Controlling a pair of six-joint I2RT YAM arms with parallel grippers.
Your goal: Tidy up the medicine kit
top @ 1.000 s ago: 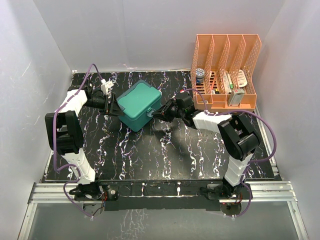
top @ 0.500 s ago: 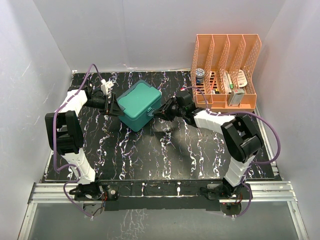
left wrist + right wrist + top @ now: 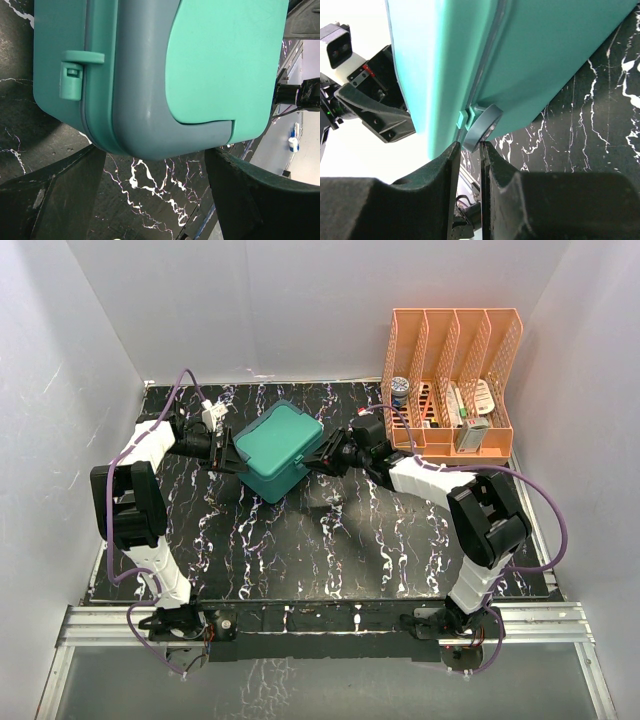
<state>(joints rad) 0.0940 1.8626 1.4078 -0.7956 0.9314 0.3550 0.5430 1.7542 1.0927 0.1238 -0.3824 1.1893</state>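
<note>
The teal-green medicine kit (image 3: 280, 445) stands closed at the middle back of the black marbled table. My left gripper (image 3: 232, 455) is at its left end, jaws wide open; in the left wrist view (image 3: 155, 155) the kit's rounded end (image 3: 200, 65) sits between the fingertips, not pinched. My right gripper (image 3: 318, 462) is at the kit's right front. In the right wrist view (image 3: 469, 145) its fingers are nearly together, with the edge of the grey-blue latch (image 3: 482, 126) at their tips, under the kit's seam (image 3: 545, 50).
An orange slotted file rack (image 3: 455, 380) stands at the back right, holding a small bottle (image 3: 400, 390) and several packets. White walls close in the table on three sides. The left gripper's camera shows in the right wrist view (image 3: 340, 45).
My right gripper has moved up a little, still at the kit's front at the latch. The kit has not moved. The left arm has barely moved.
</note>
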